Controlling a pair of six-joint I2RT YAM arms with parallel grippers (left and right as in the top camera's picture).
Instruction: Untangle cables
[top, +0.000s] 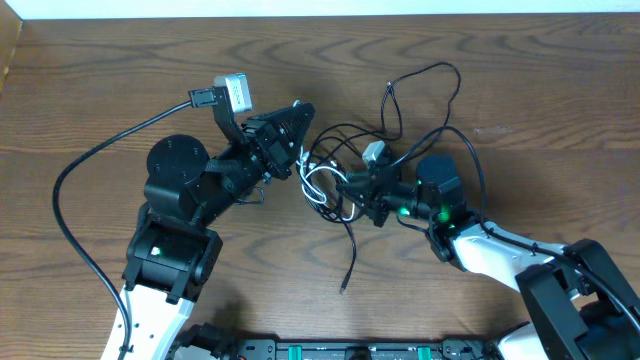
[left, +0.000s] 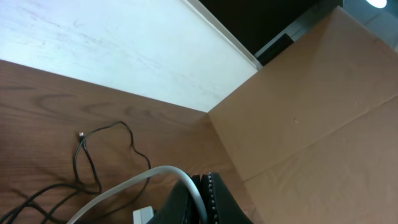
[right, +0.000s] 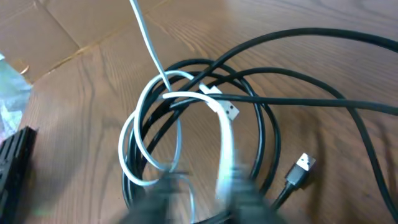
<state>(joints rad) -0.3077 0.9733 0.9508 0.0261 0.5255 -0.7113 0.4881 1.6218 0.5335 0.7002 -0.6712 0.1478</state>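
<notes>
The black cables (right: 266, 140) and the white cable (right: 224, 137) lie twisted together in a messy pile on the counter (top: 150, 90). The white one loops around the black ones. A black plug (right: 301, 167) with a silver tip lies flat beside them.

right wrist: right gripper (right: 202, 199) fingertips a blur, hold on white cable (right: 225, 124) cannot be told | left wrist: left gripper (left: 204, 182) fingers cut by bottom edge | overhead: black cables (top: 351, 245) partly hidden under right gripper
</notes>
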